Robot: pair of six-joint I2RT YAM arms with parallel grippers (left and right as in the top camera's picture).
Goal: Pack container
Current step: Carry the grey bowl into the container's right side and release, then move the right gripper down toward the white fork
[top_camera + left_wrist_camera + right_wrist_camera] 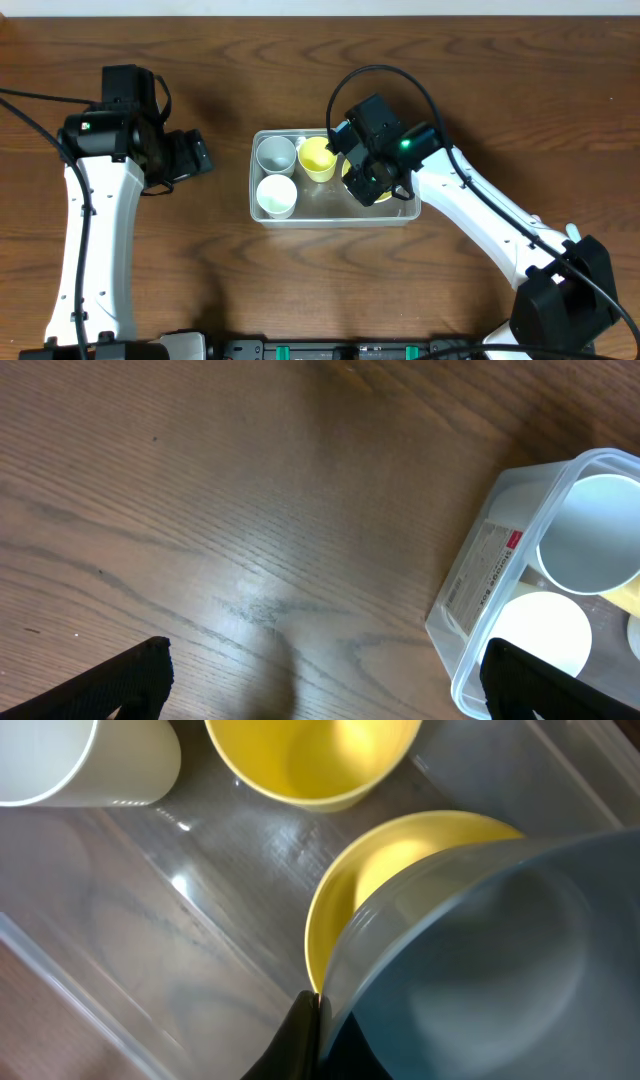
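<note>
I am holding my right gripper [313, 1020] inside the right end of the container [253, 185], jaws clamping the rim of a grey bowl [480, 970] over a yellow bowl [390, 870]. My left gripper [192, 153] is hanging spread wide off the container's left side.

Dark brown wood-grain table [300, 290] fills the view, a pale strip [400, 5] beyond its far edge.
</note>
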